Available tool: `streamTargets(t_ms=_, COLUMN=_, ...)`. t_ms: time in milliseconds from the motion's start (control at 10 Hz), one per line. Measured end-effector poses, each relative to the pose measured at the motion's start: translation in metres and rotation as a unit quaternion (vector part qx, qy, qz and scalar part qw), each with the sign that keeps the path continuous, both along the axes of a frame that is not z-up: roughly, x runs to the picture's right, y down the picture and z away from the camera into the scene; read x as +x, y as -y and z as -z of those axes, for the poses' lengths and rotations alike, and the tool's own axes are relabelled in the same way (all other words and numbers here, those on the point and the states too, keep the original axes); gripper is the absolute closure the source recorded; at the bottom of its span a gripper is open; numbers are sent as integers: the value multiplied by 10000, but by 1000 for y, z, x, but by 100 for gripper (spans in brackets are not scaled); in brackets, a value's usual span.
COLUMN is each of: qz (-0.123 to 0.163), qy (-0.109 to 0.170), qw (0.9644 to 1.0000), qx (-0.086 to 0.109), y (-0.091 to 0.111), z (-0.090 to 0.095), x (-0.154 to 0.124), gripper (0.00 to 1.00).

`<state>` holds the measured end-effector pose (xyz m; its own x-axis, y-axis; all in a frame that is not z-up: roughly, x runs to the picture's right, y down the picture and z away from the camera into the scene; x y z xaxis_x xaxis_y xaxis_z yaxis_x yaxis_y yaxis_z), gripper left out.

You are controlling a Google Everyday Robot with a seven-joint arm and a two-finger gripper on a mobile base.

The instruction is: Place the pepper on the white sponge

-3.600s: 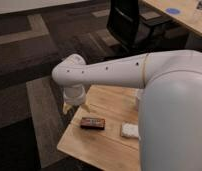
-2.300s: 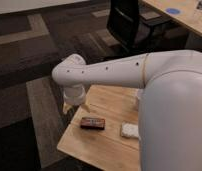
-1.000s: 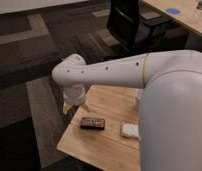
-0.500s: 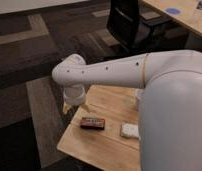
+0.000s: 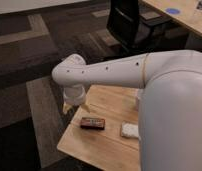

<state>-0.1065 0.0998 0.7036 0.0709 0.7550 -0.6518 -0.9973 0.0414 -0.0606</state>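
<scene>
Over the edge of the wooden table point(image 5: 110, 98) my gripper point(image 5: 74, 106) hangs below the wrist, fingers spread wide. I see the white sponge point(image 5: 129, 130) lying flat, near a dark brown bar point(image 5: 92, 122). The pepper I cannot pick out.

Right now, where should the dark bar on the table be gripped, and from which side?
Grip the dark bar at its middle, across its short width, coming straight down from above. It lies flat on the table with its long sides free and the sponge apart to one side. The gripper hangs just beyond it, by the table's edge.
</scene>
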Motion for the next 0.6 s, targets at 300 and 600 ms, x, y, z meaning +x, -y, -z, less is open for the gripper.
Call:
streamTargets(t_ms=300, qz=0, qy=0, qw=10000, qx=0, y=0, z=0, x=0, gripper=35)
streamTargets(t_ms=600, qz=-229, qy=-148, qw=9994, qx=211, y=9, z=9, x=26, gripper=35)
